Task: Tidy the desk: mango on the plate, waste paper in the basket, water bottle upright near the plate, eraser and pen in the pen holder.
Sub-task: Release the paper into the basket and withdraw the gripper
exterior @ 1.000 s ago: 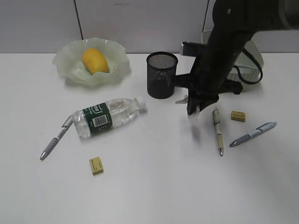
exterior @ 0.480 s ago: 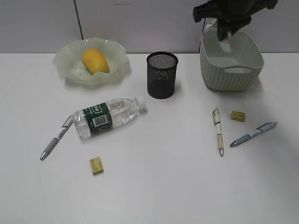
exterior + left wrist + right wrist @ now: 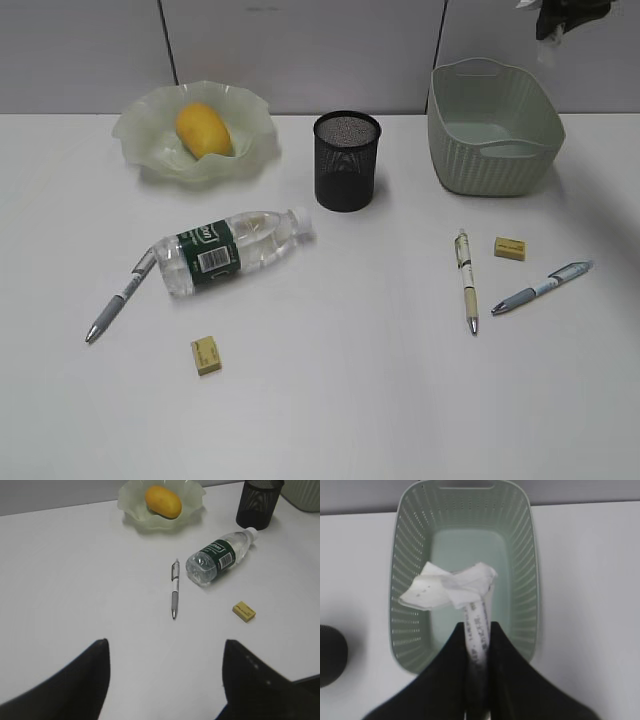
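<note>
I read the right end effector (image 3: 479, 645) as pinched on the waste paper (image 3: 451, 586), held high above the basket (image 3: 520, 555) at the far right of the surface (image 3: 330, 400). The wad looks light, soft and crushable; a trailing strip sits between the fingers, so it may cling on release. The left end effector (image 3: 165, 680) hangs spread and empty over the near left. The water bottle (image 3: 228, 250) lies on its side.

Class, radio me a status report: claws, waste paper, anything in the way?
Right claw shut on waste paper, high over basket. Left claw open, holding nothing. Basket interior looks bare, nothing blocking the drop.
</note>
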{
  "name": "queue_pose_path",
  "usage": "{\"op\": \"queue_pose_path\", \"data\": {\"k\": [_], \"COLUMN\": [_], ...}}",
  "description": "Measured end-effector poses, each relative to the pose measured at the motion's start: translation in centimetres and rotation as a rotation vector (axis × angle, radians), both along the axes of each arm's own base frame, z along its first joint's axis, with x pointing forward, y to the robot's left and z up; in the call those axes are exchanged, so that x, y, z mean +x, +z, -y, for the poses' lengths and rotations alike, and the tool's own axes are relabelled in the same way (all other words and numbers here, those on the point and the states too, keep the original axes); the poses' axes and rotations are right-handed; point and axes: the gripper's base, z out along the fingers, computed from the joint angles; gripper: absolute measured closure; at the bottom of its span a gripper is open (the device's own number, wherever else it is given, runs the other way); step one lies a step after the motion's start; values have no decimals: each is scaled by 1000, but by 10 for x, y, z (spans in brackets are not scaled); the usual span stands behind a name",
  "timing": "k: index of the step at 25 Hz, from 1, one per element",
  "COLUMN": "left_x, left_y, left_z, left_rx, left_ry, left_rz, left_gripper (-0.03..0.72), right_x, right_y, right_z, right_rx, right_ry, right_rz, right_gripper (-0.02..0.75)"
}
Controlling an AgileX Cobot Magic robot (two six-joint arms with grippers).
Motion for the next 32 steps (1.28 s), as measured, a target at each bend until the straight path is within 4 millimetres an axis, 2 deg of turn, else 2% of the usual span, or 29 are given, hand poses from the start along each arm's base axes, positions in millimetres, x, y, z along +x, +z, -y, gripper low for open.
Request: {"op": "queue_pose_path", "data": {"k": [6,14,16,18,20,22,23,25,29,32], "left_x": [0,0,0,0,0,0,0,0,0,0], "left_y": [0,0,0,0,0,0,0,0,0,0], "left_z": [0,0,0,0,0,0,0,0,0,0], "left_rx": [0,0,0,0,0,0,0,0,0,0], "left_ry": [0,0,0,0,0,0,0,0,0,0], "left_rz": [0,0,0,0,0,0,0,0,0,0], "left_gripper": [157,157,157,157,157,157,157,157,157,157], "right_x": [28,53,56,57,58,59,59,61,61,60], "right_y": [-36,-105,-122,-130,-131,-128,-126,-121,-111,-100], "right_z": [7,2,1,1,1,0,0,-1,-3,-3], "right_rx": [19,19,16,14,16,20,24,38,78,81], "right_ry": [-2,21,22,22,23,23,22,16,-5,-17], "right_rz": [64,43,18,6,10,21,25,33,9,-36], "right_gripper": [647,623,545,403,227,125,104,105,162,178]}}
